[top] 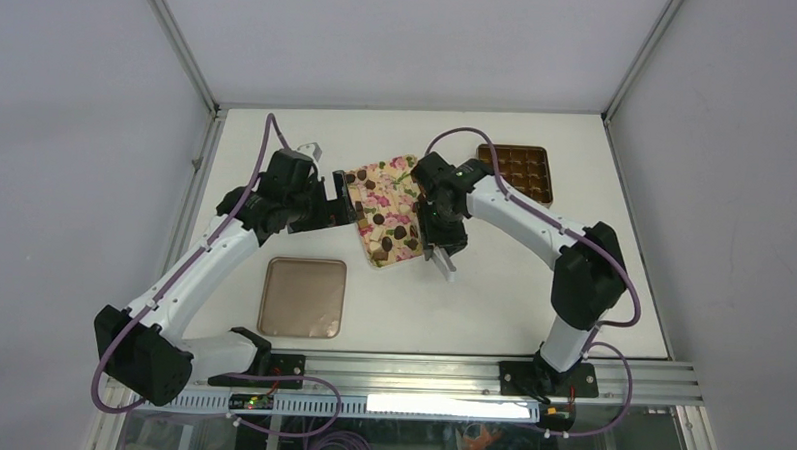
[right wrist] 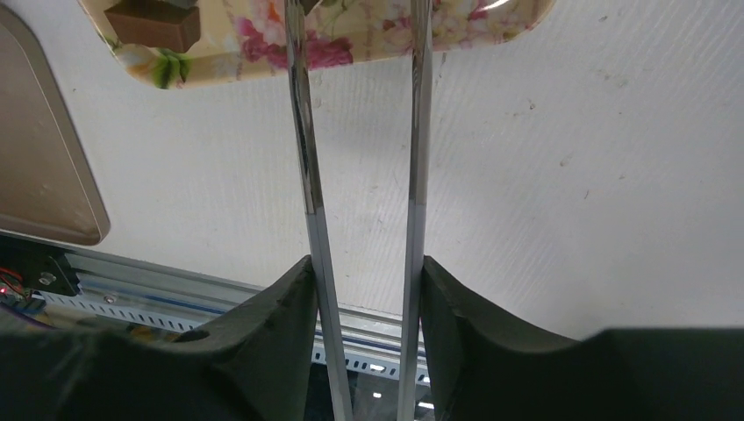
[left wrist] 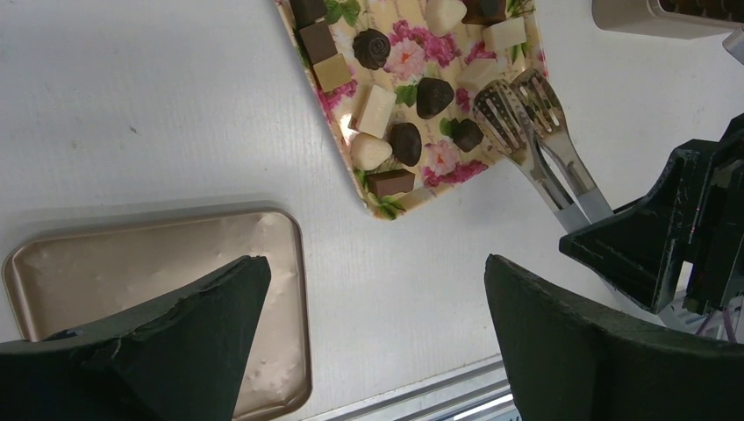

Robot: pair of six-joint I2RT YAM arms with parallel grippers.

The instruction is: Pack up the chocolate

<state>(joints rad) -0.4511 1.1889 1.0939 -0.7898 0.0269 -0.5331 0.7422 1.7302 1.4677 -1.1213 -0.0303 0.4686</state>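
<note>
Chocolate pieces (left wrist: pixel 434 96), dark and pale, lie on the floral tray (left wrist: pixel 386 207) in the middle of the table (left wrist: pixel 132 105). Right fingers (right wrist: pixel 272 324) grip metal tongs (left wrist: pixel 544 149), whose tips stand slightly apart over the tray's edge. Left fingers (left wrist: pixel 202 324) gape wide, empty, by the tan lid (left wrist: pixel 132 263).

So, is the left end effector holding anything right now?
No, the left end effector stands wide open above the table, with nothing between its fingers.
</note>
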